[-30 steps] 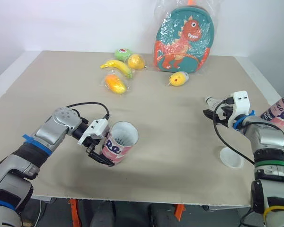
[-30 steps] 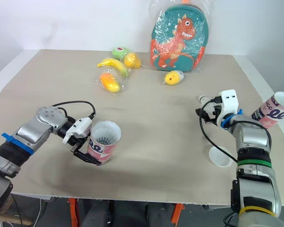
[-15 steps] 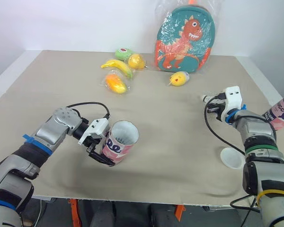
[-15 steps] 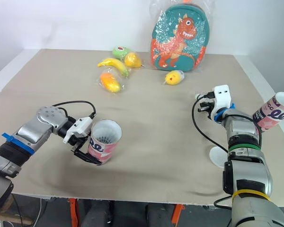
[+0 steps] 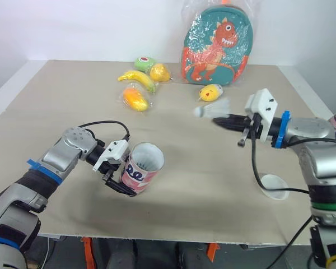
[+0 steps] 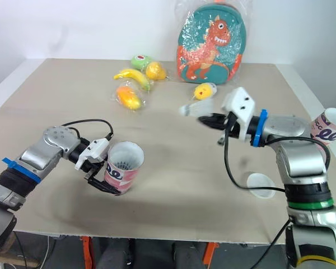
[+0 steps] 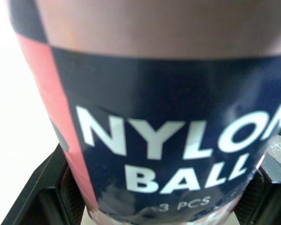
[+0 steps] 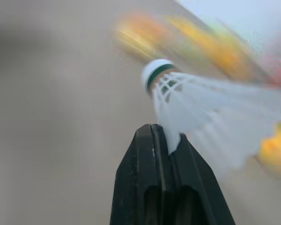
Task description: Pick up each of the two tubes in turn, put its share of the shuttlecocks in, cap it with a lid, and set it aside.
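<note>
The right gripper [image 8: 166,140] is clamped on the white, ribbed skirt of a shuttlecock [image 5: 211,110], with the arm reached inward above the beige table [image 5: 73,101]. A pink-and-navy cylindrical tube [image 5: 143,167], tilted with its mouth open, is gripped by the left gripper [image 5: 123,178]. A round white lid [image 5: 274,186] lies flat nearby.

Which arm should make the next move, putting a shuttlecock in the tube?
Right. The right gripper is shut on a shuttlecock above the table; the left gripper is busy holding the tube.
</note>
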Tool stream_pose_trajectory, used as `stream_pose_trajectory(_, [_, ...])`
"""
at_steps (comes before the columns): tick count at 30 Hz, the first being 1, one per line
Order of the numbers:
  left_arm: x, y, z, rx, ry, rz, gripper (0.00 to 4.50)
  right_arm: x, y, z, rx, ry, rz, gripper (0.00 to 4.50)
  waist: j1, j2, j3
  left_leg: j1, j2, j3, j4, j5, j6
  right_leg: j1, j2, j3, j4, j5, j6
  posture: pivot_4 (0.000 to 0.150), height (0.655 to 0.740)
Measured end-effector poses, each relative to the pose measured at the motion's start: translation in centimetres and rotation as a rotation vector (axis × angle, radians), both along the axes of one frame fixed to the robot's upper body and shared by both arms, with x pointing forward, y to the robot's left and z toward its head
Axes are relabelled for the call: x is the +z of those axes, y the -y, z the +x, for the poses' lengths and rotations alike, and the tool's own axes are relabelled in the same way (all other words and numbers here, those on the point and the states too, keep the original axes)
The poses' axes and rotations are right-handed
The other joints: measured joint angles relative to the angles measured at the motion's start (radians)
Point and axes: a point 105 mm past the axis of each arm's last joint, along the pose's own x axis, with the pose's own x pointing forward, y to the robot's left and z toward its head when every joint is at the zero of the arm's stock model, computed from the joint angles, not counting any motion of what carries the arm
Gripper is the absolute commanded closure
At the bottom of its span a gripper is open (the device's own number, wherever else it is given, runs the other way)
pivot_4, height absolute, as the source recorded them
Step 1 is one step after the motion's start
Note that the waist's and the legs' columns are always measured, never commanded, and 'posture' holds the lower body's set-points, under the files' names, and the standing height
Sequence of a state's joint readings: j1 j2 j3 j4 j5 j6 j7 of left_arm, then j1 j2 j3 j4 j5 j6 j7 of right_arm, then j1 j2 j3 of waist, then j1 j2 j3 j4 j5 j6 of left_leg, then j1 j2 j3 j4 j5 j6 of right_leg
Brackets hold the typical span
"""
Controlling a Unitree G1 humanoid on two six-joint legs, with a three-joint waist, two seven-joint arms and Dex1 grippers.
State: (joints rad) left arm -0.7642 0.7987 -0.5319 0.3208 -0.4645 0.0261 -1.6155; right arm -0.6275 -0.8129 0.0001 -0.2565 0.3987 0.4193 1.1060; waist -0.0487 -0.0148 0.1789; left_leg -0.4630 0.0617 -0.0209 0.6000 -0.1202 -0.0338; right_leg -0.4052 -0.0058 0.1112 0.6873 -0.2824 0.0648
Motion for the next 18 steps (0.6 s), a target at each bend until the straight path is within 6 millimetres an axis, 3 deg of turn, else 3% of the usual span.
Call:
stream_pose_trajectory(3, [0.0,0.0,0.0,0.001,-0.001,0.0,0.83,1.7,-3.0,-2.6,0.177,0.059,-0.07,4.44,0.001,0.0,0.0,0.0,0.0,0.0,0.003,0.0,-0.001,0.0,0.0,0.0,0.0,0.001,0.004,0.15,0.74])
stream_pose_trajectory(5, [0.0,-0.1,0.0,0.003,-0.002,0.0,0.83,2.0,-3.8,-3.2,0.23,0.076,-0.119,4.44,0.001,0.0,0.0,0.0,0.001,0.001,0.003,0.001,-0.001,0.0,-0.001,0.0,0.0,0.0,0.001,0.15,0.74])
stream_pose_trajectory(6, [-0.1,-0.1,0.1,0.004,-0.003,0.0,0.83,2.0,-5.2,-4.1,0.322,0.101,-0.206,4.44,0.001,-0.001,0.0,0.0,0.001,0.002,0.005,0.001,-0.001,0.0,-0.001,0.0,0.0,0.0,0.0,0.15,0.74])
stream_pose_trajectory(14, [-0.1,0.1,0.1,0.003,-0.006,-0.005,0.83,0.9,-7.5,-4.7,0.466,0.132,-0.363,4.44,0.003,-0.001,0.0,0.0,0.001,0.002,0.003,0.001,-0.001,-0.001,-0.001,0.0,0.0,0.002,0.002,0.15,0.74])
stream_pose_trajectory(16, [-0.1,0.3,0.1,0.0,-0.007,-0.011,0.83,1.1,-8.8,-3.5,0.472,0.132,-0.379,3.12,0.003,-0.001,0.0,0.0,0.001,0.001,0.001,0.001,-0.001,-0.001,0.0,0.0,0.001,0.001,-0.001,0.15,0.74])
stream_pose_trajectory(17, [-0.1,0.3,0.1,0.0,-0.008,-0.011,0.83,1.1,-8.8,-3.5,0.471,0.132,-0.378,3.12,0.003,-0.001,0.0,0.0,0.001,0.001,0.001,0.001,-0.001,-0.002,0.0,0.0,0.001,0.001,-0.001,0.15,0.74])
stream_pose_trajectory(18, [-0.1,0.3,0.1,-0.001,-0.008,-0.012,0.83,1.4,-9.1,-3.3,0.471,0.124,-0.374,2.62,0.002,-0.001,0.0,0.0,0.001,0.001,0.001,0.001,-0.001,-0.002,0.0,0.0,0.001,0.001,-0.001,0.15,0.74])
